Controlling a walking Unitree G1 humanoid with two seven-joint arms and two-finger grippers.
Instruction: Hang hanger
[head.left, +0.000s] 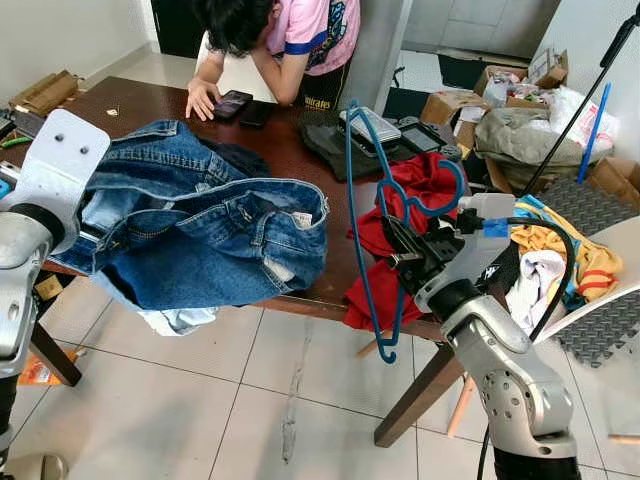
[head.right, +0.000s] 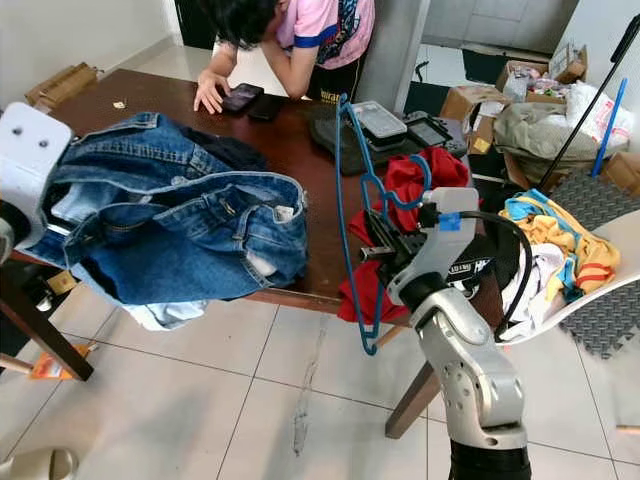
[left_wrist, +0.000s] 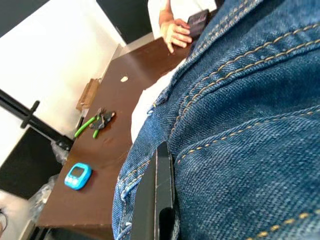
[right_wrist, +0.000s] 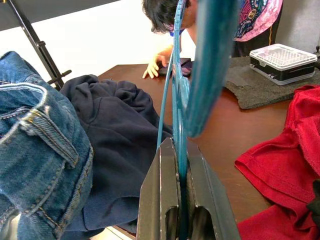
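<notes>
- Pinching a blue hanger (head.right: 345, 220), the right gripper (right_wrist: 181, 200) has both black fingers pressed flat against the thin wire, at the near edge of the brown table (head.left: 300, 150).
- Held upright, the hanger stands above the table edge, its hook (head.left: 445, 185) near a red garment (head.left: 425, 180) that spills over that edge.
- Buried in the denim, the left gripper (left_wrist: 157, 197) lifts a pair of blue jeans (head.left: 200, 225) over the table; whether its fingers are closed cannot be told.
- A dark navy garment (right_wrist: 117, 145) lies beside the jeans.
- At the far side a person (head.left: 300, 40) leans on the table, one hand (head.left: 200, 98) by a phone (head.left: 232, 102).
</notes>
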